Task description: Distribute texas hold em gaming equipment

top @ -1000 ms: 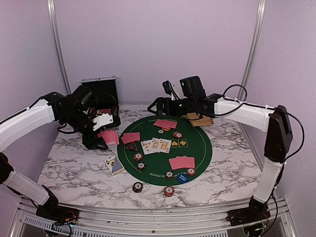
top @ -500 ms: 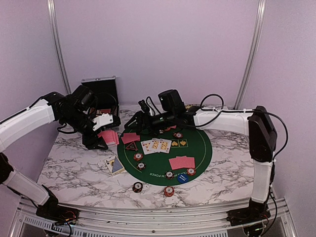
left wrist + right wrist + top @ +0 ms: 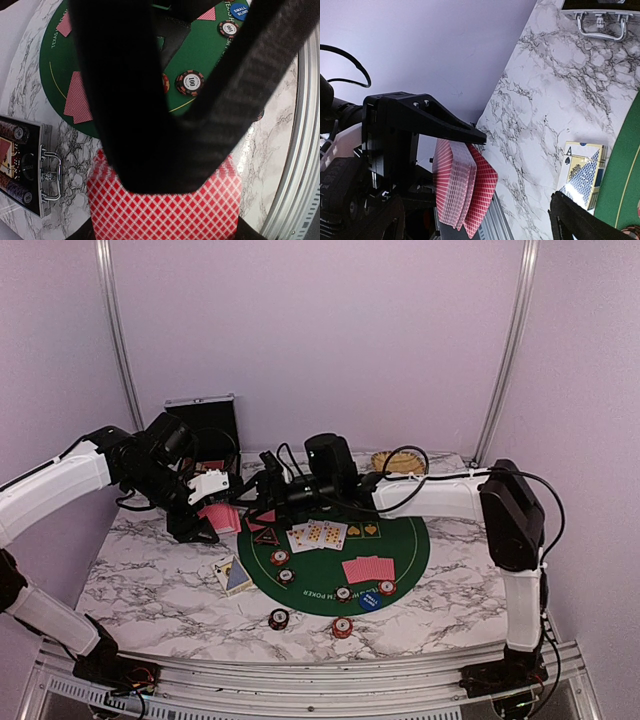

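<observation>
My left gripper (image 3: 207, 512) is shut on a deck of red-backed playing cards (image 3: 222, 517), held above the marble left of the green poker mat (image 3: 405, 540). The deck (image 3: 165, 215) fills the bottom of the left wrist view. My right gripper (image 3: 250, 502) is open and reaches over the mat's left edge, its jaws facing the deck (image 3: 462, 187) without touching it. On the mat lie face-up cards (image 3: 318, 533), a red-backed pair (image 3: 368, 568), a black triangular marker (image 3: 265, 536), striped chips (image 3: 190, 82) and a blue button (image 3: 370, 600).
The silver case (image 3: 205, 425) stands open at the back left, and a tan woven tray (image 3: 392, 460) sits behind the mat. A card box (image 3: 233, 575) lies by the mat's left rim. Two chips (image 3: 279, 618) rest on the marble in front.
My right arm has swung left across the back of the mat, from near the tray to just beside the held deck. The left arm and deck have not moved.
</observation>
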`<state>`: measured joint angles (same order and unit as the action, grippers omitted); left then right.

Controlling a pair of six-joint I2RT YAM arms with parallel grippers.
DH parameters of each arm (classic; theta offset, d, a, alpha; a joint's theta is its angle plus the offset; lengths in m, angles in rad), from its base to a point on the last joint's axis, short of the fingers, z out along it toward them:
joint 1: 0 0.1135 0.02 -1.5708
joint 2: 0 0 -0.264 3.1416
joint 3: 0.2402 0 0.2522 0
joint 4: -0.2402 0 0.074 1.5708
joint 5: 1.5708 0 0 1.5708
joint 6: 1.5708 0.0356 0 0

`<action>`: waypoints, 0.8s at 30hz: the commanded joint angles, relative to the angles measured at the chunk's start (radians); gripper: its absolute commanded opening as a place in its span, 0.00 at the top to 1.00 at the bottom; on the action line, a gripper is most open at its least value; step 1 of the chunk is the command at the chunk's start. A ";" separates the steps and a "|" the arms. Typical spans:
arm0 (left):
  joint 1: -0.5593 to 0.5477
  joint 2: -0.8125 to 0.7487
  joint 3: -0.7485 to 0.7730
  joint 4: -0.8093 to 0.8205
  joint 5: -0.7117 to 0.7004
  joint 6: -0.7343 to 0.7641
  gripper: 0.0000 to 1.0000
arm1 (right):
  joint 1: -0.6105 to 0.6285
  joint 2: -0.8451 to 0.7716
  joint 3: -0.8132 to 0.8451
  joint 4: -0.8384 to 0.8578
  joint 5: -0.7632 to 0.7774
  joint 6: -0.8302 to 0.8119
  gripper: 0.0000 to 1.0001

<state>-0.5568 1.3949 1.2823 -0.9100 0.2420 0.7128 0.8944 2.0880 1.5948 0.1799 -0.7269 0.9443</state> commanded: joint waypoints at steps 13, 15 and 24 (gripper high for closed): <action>0.006 -0.002 0.018 0.014 0.005 -0.015 1.00 | 0.064 0.163 0.162 0.173 -0.032 0.161 0.01; 0.006 -0.004 0.017 0.014 0.004 -0.015 1.00 | 0.070 0.186 0.189 0.176 -0.037 0.172 0.01; 0.005 -0.012 0.012 0.014 -0.001 -0.011 1.00 | 0.078 0.245 0.248 0.176 -0.045 0.212 0.01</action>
<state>-0.5568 1.3949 1.2827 -0.9054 0.2417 0.7025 0.9619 2.3089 1.7866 0.3225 -0.7593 1.1309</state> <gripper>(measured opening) 0.656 0.990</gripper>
